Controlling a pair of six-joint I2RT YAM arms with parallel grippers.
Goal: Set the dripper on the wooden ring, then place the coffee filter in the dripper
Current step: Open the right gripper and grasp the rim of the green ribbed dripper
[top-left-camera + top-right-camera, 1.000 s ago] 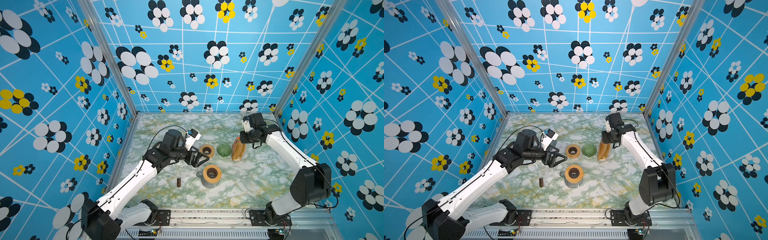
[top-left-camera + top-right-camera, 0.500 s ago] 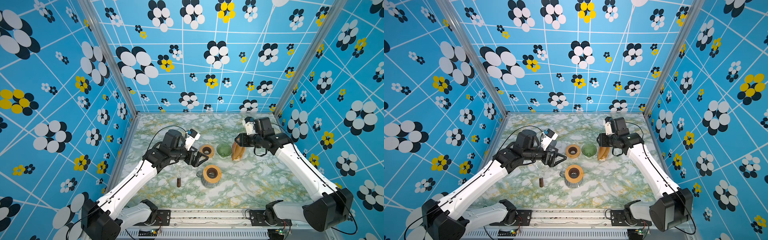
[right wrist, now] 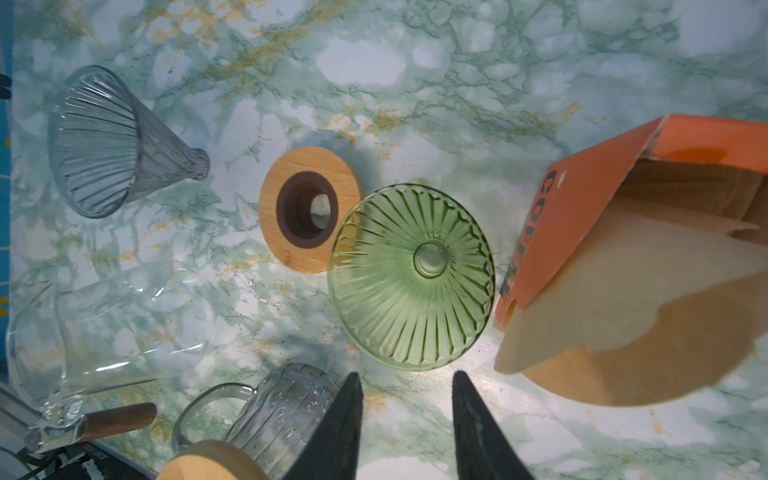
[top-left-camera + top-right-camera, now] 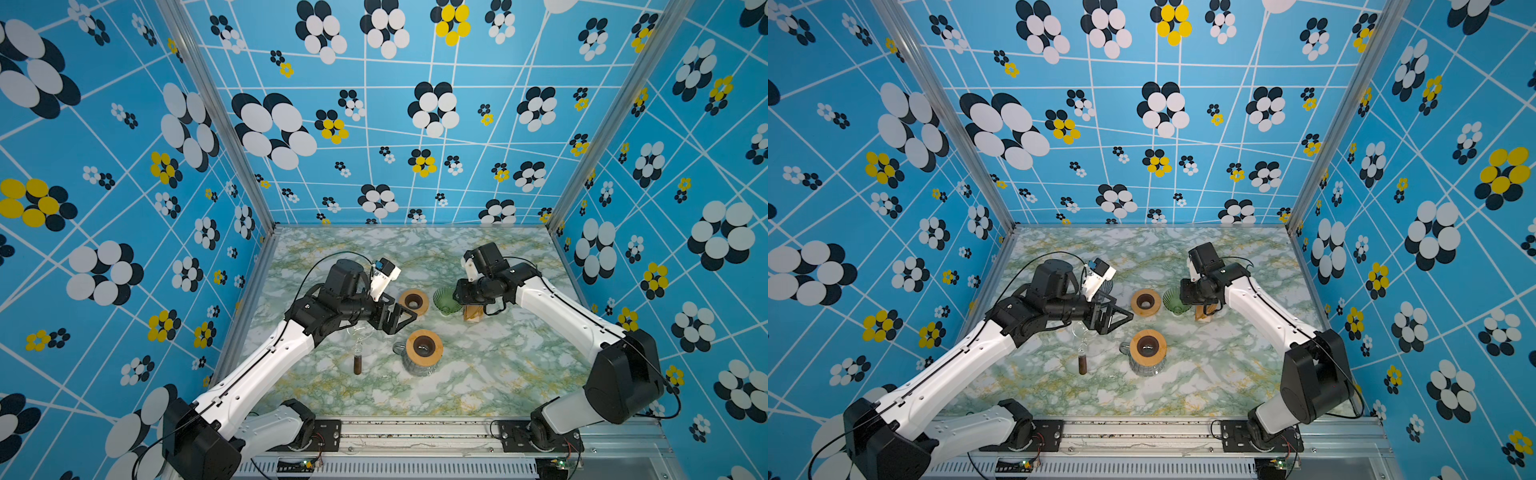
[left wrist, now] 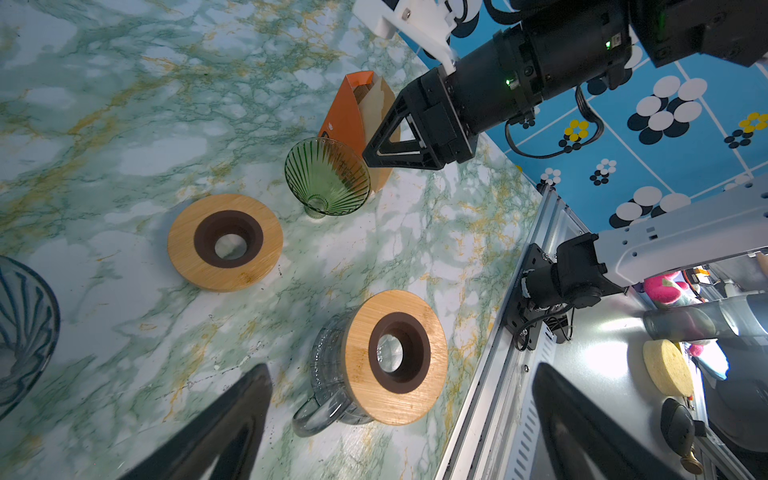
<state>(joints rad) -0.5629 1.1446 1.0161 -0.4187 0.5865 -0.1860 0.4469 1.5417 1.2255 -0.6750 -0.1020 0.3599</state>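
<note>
Right tool [image 3: 406,374] is partly spread with nothing in the gap, hanging over the rim of the green glass dripper [image 3: 411,276]. The paper coffee filters [image 3: 623,291] poke out of the open orange box [image 3: 582,216] at the right of the right wrist frame, just beside the dripper and off to the tool's side. Looks like no contact, but hard to be sure. Left tool [image 5: 401,370] is spread wide and empty, near the glass carafe [image 5: 361,332].
</note>
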